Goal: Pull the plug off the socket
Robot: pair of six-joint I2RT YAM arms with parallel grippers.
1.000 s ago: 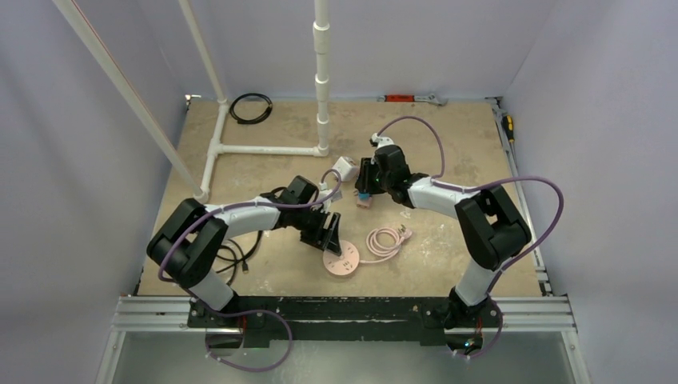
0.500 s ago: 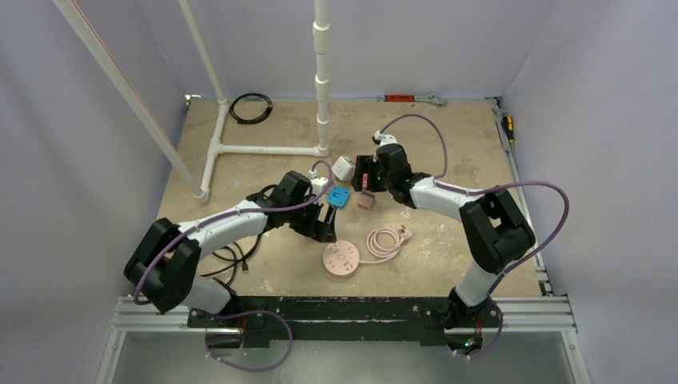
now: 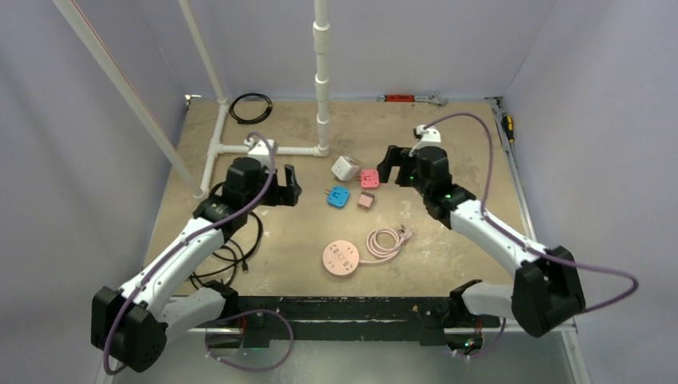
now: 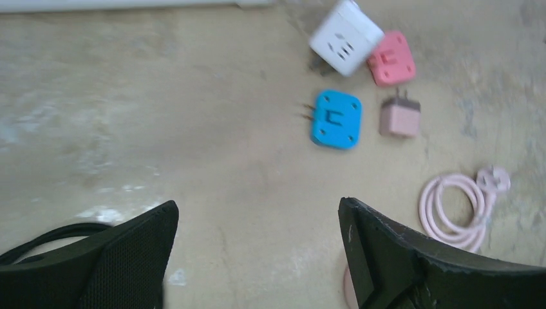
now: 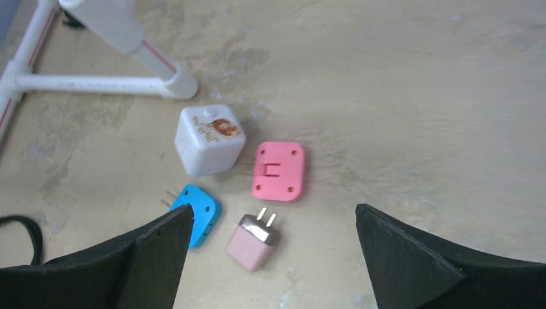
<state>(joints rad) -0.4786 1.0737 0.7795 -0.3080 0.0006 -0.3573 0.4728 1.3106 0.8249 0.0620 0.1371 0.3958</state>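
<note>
— So, socket position?
— Socket [image 3: 342, 258] lies flat on the table [image 3: 448, 128], near edge, between my two bases. Face up, slots to the ceiling. Nothing stuck in it that I can see.
— Long axis?
— Round disc, so none in plan; its own axis is vertical. Cord [image 3: 385, 241] leaves its right side and coils just beside it.
— Plug?
— Pale plug [image 5: 252, 243] is on its side, mid-table, well apart from the socket. Long axis runs along the table, prongs pointing to the far side, away from the socket. Blue plug [image 4: 336, 119], red plug [image 5: 278, 170] and white cube [image 5: 209, 140] lie near it.
— Jaws?
— Left gripper [image 4: 257, 212] is spread wide, empty. Right gripper [image 5: 273, 212] same. Both hang above the table, one either side of the plug cluster, touching nothing.
— Why that layout?
— My read: the pull is done. Plug free, socket bare, so nothing to pinch. Arms apart give both wrist cameras a view of the parts.
</note>
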